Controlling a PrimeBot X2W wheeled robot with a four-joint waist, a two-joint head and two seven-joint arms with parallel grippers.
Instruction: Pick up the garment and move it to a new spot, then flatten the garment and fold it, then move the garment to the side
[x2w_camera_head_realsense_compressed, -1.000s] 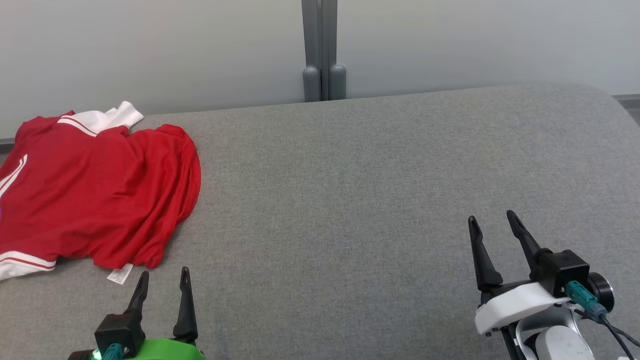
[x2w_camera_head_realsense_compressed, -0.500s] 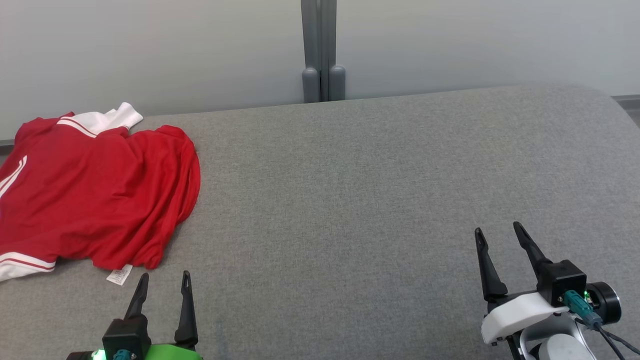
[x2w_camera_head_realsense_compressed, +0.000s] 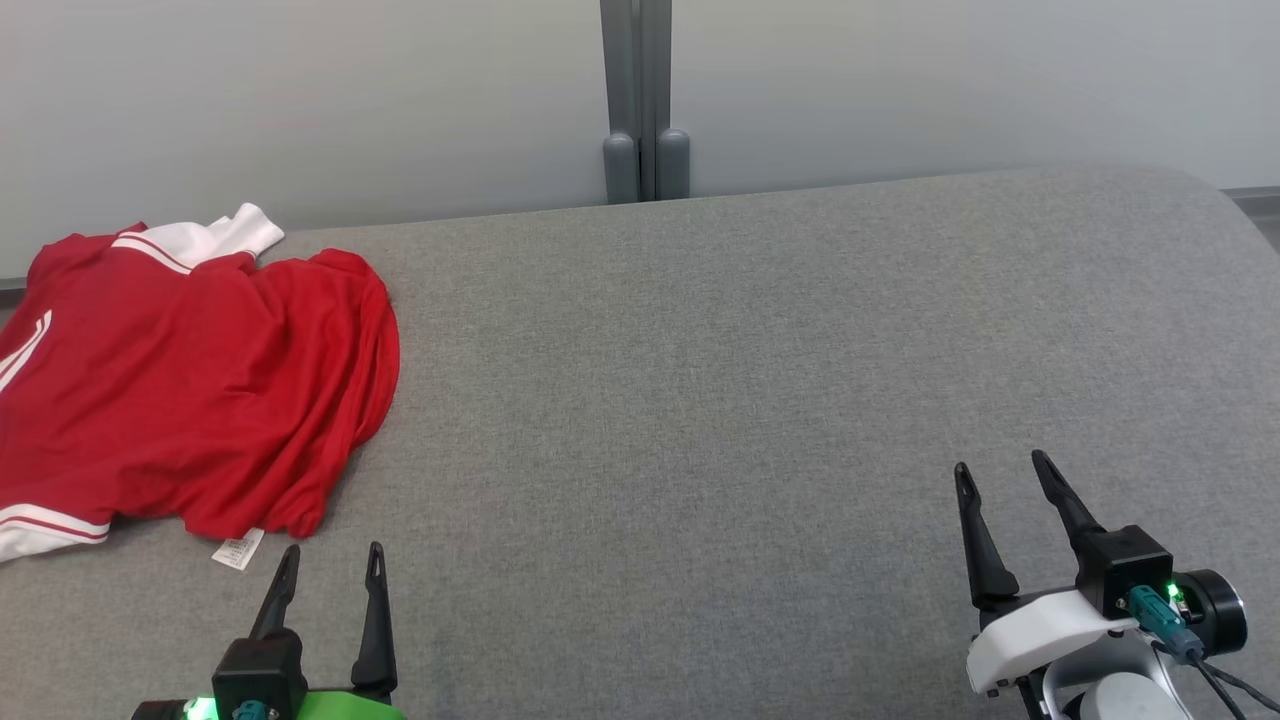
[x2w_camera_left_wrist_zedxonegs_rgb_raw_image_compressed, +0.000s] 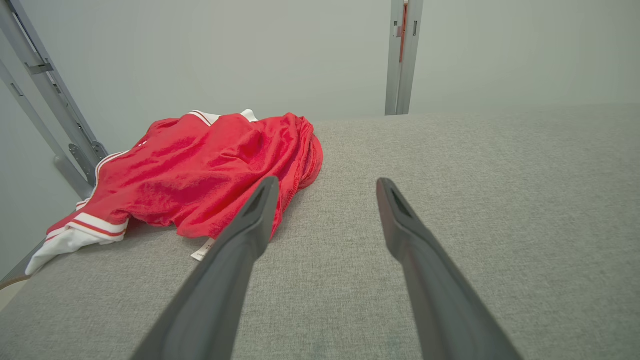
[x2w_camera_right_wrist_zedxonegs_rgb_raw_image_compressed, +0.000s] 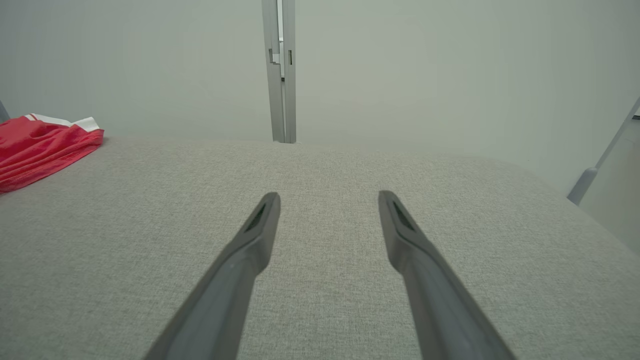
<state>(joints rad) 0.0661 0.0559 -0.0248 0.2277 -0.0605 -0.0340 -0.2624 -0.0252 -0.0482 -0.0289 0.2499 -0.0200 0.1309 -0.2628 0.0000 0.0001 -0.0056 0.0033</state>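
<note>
Easing left hand (x2w_camera_head_realsense_compressed: 333, 548) and right hand (x2w_camera_head_realsense_compressed: 1001, 462), both open, empty, toward 6 o'clock; leaving shirt (x2w_camera_head_realsense_compressed: 190, 380) crumpled at 9 o'clock.

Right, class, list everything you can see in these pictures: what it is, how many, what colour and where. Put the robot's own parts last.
garment: one, red with white trim, crumpled at the far left of the padded surface
care label: one, white, poking out at the garment's near edge
padded surface: one, grey fabric, under everything
upright post: one, grey, behind the surface's far edge, near the middle
wall: one, pale grey, behind the surface
left gripper: one, dark fingers on a green mount, lower left, open, just short of the garment, holding nothing
right gripper: one, dark fingers on a white mount, lower right, open over the surface, holding nothing
</note>
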